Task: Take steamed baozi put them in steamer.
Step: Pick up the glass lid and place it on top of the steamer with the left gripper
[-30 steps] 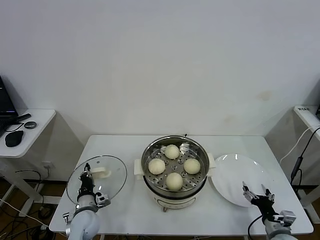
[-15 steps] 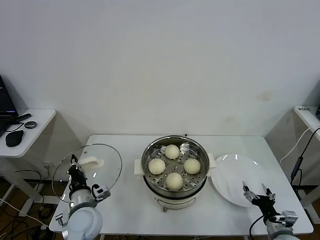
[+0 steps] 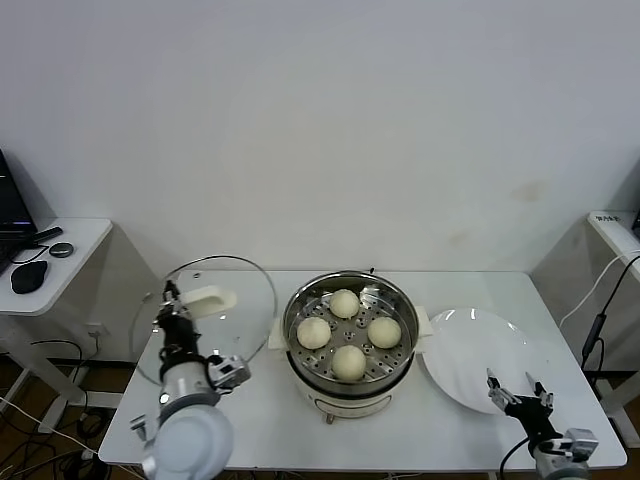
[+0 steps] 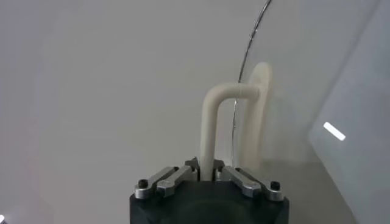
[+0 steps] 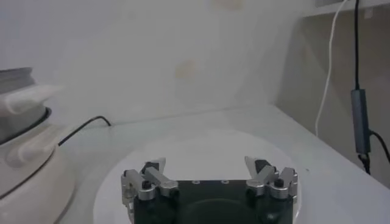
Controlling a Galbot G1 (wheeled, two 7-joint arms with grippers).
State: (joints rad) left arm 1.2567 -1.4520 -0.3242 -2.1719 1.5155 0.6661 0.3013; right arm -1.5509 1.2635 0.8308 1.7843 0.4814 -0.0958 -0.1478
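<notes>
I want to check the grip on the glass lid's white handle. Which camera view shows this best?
The left wrist view: the left gripper is shut on the white handle of the glass lid, seen close up. The head view shows the whole lid held roughly flat, with the grip small. The right wrist view shows none of it.

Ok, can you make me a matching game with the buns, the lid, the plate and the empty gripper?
Things:
1. baozi
2. glass lid
3. plate
4. right gripper

Places or states:
A. bare, on the table to the right of the steamer
B. held up by the left gripper
C. open, over the plate's near edge
D. four together on the steamer tray

Pairs: 1-D, 2-B, 3-A, 4-C
</notes>
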